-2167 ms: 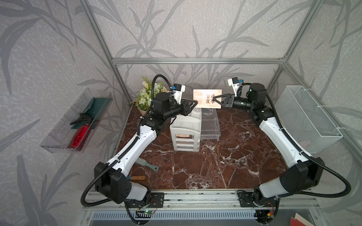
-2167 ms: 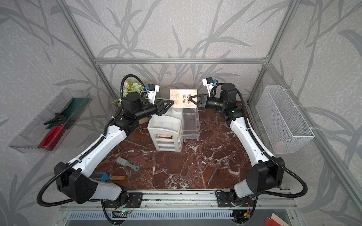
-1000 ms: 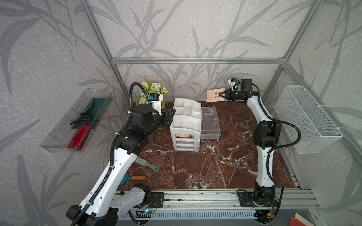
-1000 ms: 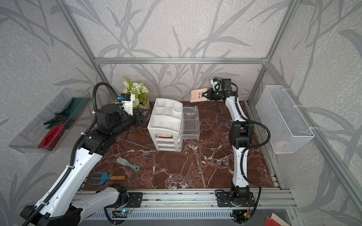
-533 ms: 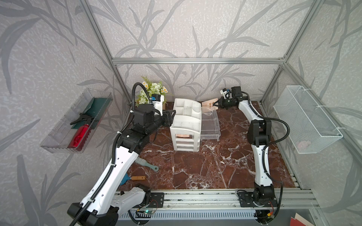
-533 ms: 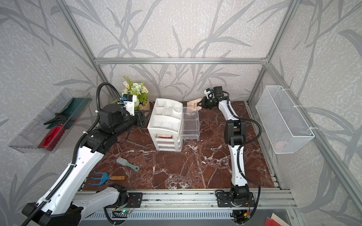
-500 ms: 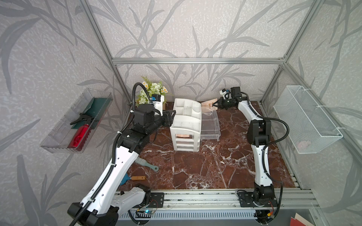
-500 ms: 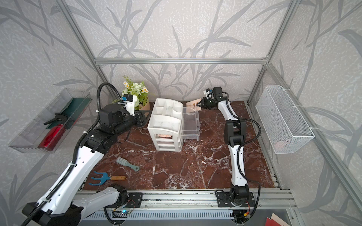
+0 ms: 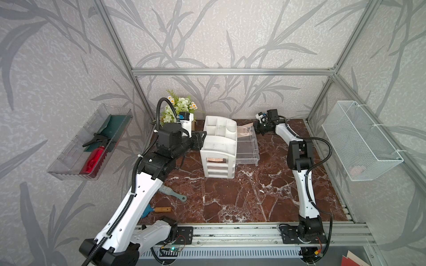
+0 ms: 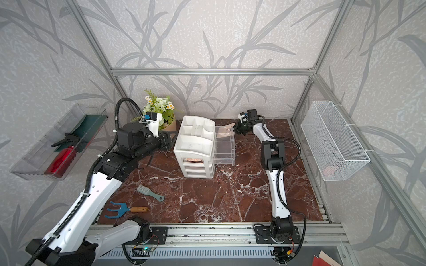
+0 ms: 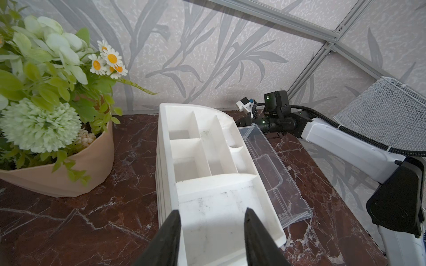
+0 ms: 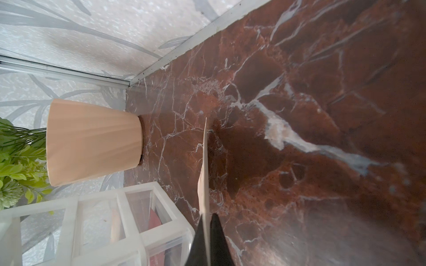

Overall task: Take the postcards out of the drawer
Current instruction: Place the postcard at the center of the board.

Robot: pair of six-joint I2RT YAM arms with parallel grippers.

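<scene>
The right gripper (image 12: 205,217) pinches one cream postcard (image 12: 203,165). The right wrist view shows the postcard edge-on, running straight out from the fingertips above the marble table (image 12: 299,115). In both top views its face shows instead. Its long axis points from the gripper toward the white organizer (image 9: 219,138), by the far end of the open clear drawer (image 9: 247,149). The left gripper (image 11: 212,213) is spread at the organizer's side.

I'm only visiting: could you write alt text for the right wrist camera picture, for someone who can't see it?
The right gripper, its black jaws pinched shut, holds a thin cream postcard seen edge-on against the red-brown marble tabletop. Nearby stand a peach flower pot and a white drawer unit.
</scene>
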